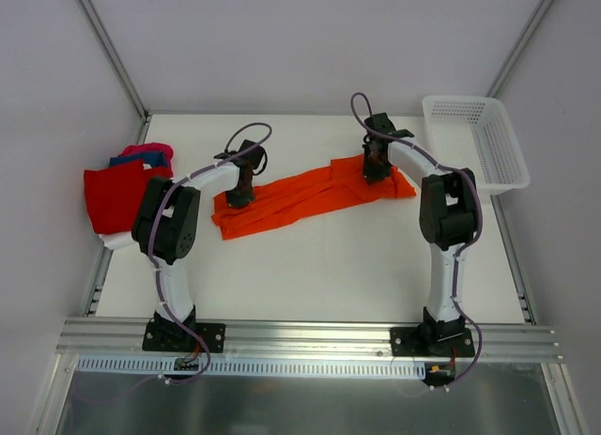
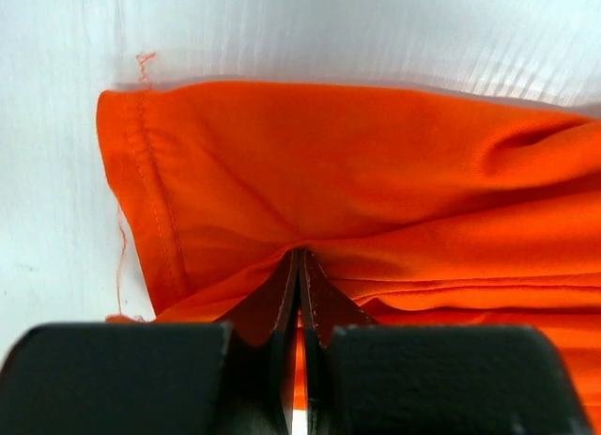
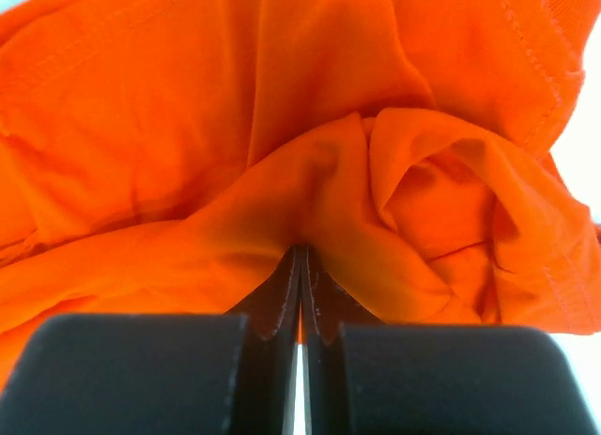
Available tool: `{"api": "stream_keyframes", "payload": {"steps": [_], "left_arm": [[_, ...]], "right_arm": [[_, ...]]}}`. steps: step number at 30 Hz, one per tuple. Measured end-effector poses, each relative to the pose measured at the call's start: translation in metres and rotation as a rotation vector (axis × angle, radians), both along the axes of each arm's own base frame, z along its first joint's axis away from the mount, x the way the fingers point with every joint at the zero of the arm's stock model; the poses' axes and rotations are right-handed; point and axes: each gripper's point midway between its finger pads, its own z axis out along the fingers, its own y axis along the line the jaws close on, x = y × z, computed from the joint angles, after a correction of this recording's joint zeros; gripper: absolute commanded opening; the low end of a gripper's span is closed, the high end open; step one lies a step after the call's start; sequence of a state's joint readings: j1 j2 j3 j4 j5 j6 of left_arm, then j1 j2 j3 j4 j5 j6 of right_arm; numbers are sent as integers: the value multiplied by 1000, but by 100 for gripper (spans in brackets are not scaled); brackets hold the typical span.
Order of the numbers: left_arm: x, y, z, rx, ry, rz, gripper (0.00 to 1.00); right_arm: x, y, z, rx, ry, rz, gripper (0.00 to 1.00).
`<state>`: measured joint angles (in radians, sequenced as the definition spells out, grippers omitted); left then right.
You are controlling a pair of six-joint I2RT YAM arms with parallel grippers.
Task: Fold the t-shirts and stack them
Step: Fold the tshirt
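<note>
Overhead view: a white table (image 1: 310, 275) fills the ctr of the frame, w/ two arms mounted along its bottom edge. An orange t-shirt (image 1: 300, 200) is stretched into a long, rumpled band across mid-frame, running from lower left to upper right and lying on the table. At upper right a white mesh basket (image 1: 474, 139) is set at the table's edge, apart from the shirt. At far left a pile is seen: a red t-shirt (image 1: 113, 198) lowest in the frame, w/ a blue t-shirt (image 1: 124, 160) and a pink t-shirt (image 1: 150, 151) showing just above it. The band's left end is held by the left gripper (image 1: 240, 196), its right end by the right gripper (image 1: 376, 168). In the left wrist view the fingers (image 2: 278, 303) are pressed together, w/ a small ridge of orange cloth pinched at the tips; a stitched hem (image 2: 150, 191) runs down the left of the frame, and a loose thread (image 2: 120, 256) trails beside it. In the right wrist view the fingers (image 3: 278, 303) are likewise pressed together on a bunched fold of the same shirt.
</note>
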<state>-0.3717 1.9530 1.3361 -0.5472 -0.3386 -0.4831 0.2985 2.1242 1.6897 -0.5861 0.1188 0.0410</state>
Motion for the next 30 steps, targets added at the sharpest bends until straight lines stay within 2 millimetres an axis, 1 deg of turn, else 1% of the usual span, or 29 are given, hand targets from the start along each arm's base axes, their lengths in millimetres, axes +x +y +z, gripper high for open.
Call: {"api": "stream_keyframes", "payload": {"steps": [2,4,7,10,15,21,26,30], "left_arm": [[-10,0,0,1,5,-6,0],[-22,-4,-1,5,9,-21,0],[-43,-14,-2,11,16,-52,0],[-72,-30,-3,10,25,-102,0],[-123,-57,-5,-12,18,-162,0],[-182,-86,-7,-60,5,-234,0],[-217,-108,-10,-106,-2,-266,0],[-240,-128,-9,-146,-1,-287,0]], "right_arm": [[-1,3,-4,-13,18,1,0],[3,7,-7,-18,30,2,0],[9,14,-12,-23,43,3,1],[12,18,-18,-28,52,3,1],[15,23,-14,-27,49,5,1],[15,25,-16,-31,53,15,1],[14,24,-16,-41,57,33,1],[12,24,-16,-49,62,46,0]]}}
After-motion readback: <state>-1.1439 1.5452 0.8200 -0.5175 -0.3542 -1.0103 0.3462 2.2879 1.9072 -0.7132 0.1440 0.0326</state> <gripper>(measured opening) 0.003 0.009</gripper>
